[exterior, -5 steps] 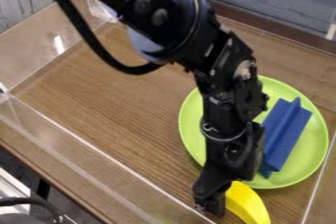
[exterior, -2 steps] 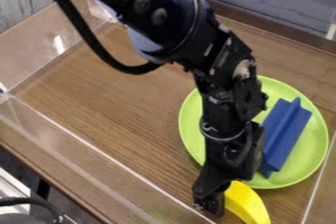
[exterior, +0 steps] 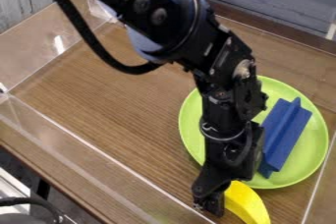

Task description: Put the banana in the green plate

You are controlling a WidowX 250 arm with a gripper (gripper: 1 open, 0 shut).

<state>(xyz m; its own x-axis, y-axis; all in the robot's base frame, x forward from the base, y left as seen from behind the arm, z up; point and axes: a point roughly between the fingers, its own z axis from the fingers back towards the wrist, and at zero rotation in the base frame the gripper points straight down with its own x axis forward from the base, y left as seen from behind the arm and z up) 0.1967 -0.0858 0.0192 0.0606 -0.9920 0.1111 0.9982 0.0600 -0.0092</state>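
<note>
1. One black robot arm [exterior: 171, 22] fills much of the camera view, reaching down from the upper left, with a dark cable [exterior: 92, 46] looping beside its upper part. From where I stand, it leans over a brown wood-grain surface [exterior: 105, 115].
2. The gripper [exterior: 221, 191] is at the lower end of the arm, pointing down toward the near edge of the scene. Its jaws stand close together, at the upper end of the banana. I can't tell whether either finger touches the fruit.
3. The banana [exterior: 246, 205], bright yellow, smooth and slightly curved, lies low in the view, right of centre. It is outside the plate, just beside the rim nearest the bottom of the view. Its upper end is partly hidden by the gripper, and its other end points toward the bottom edge.
4. The green plate [exterior: 312, 159], round and lime-coloured, sits on the right side of the surface. The arm covers part of its left side.
5. A blue ridged block [exterior: 285, 135] lies on the plate, slanting from upper right to lower left, close to the arm.
6. Behind everything, at the top, are grey wooden boards [exterior: 276, 4]. A clear, shiny strip [exterior: 98, 152] runs diagonally along the left and lower side of the surface.
</note>
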